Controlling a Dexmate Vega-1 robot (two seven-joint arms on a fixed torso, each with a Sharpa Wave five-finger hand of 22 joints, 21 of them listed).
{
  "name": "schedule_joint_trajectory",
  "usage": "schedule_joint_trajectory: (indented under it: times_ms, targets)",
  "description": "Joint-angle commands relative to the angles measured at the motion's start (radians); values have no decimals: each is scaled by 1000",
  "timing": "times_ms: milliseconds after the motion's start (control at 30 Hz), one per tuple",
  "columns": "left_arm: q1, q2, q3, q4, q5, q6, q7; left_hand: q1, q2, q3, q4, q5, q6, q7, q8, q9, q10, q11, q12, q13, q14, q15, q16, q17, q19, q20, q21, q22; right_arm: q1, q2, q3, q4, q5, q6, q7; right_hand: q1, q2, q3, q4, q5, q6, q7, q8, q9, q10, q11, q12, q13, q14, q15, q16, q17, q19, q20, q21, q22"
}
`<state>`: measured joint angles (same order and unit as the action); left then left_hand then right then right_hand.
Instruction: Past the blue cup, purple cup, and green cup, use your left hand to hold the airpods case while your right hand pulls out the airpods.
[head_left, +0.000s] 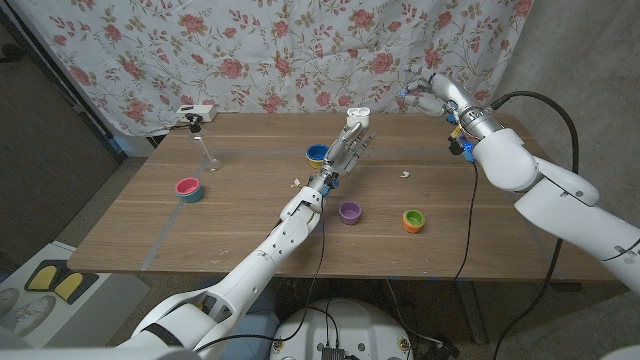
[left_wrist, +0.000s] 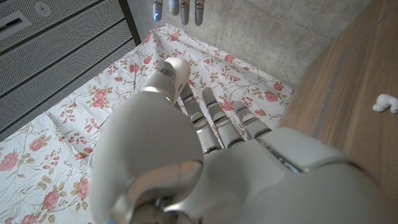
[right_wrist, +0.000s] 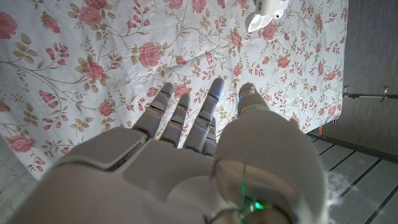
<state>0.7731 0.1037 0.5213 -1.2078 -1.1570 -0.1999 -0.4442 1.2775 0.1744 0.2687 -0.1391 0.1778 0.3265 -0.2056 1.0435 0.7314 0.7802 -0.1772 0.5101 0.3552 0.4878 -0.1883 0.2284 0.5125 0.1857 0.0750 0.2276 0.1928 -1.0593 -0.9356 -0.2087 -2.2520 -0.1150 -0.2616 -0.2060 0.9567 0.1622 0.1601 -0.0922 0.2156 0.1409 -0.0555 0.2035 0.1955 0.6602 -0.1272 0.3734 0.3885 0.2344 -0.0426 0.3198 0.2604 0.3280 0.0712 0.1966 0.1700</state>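
Wooden table (head_left: 240, 215), head view, floral curtain (head_left: 270, 50) behind.

Hidden or unclear: airpods case (head_left: 355, 115), white, upper centre of the frame, partly covered by the fingers of the left robot hand (head_left: 348, 145); lid state not readable. Small white item, possibly an earbud, (head_left: 406, 173) right of centre on the table; another small white scrap (head_left: 295, 183) left of the left wrist; neither clear enough to name firmly. Right robot hand (head_left: 425, 97) upper right, raised near the curtain; anything held between its fingertips too small to tell.

Counts: cups, four — blue cup (head_left: 316, 154) just beside the left robot hand, purple cup (head_left: 349, 212) at centre, green cup (head_left: 413, 220) with orange base to its right, pink-and-blue cup (head_left: 188, 188) at left. One clear stand with a white device on top (head_left: 198, 118), upper left.

Writing: none legible.

Hand state: left robot hand reaching up to the case, fingers extended against it; firm grip cannot be told. Right robot hand in its wrist view (right_wrist: 199, 155) with fingers straight and slightly apart.
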Motion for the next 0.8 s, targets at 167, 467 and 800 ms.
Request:
schedule_joint_trajectory:
  times_ms: [167,467,800]
  targets:
    - [4,6,3,-6,23,-9,35,1,5,8,2,3,0,-1,4,-1,51,-45,32,86,31,-38,2,4,-4,-1,1,2,18,-5,-21,-28,-1,5,21,-6,-3,8,0,9,6,0,4,2,9,-1,-2,2,8,-55,8,-1,5,9,3,5]
    - [6,12,7,-11,38,-16,48,0,4,8,2,3,-1,-1,4,-3,52,-45,30,86,31,-39,2,5,-4,-2,2,2,50,-3,-56,-41,-14,-9,50,-4,-4,10,-4,10,7,0,4,2,14,3,-3,3,6,-52,8,-3,4,11,3,5]
    - [7,15,11,-13,48,-19,57,-1,3,8,3,3,2,-1,6,-6,52,-45,28,84,30,-39,2,6,-3,-1,2,2,89,1,-91,-64,-26,-54,94,-4,-5,11,-7,11,5,2,3,2,13,7,-6,4,4,-46,9,-4,-3,18,0,5]
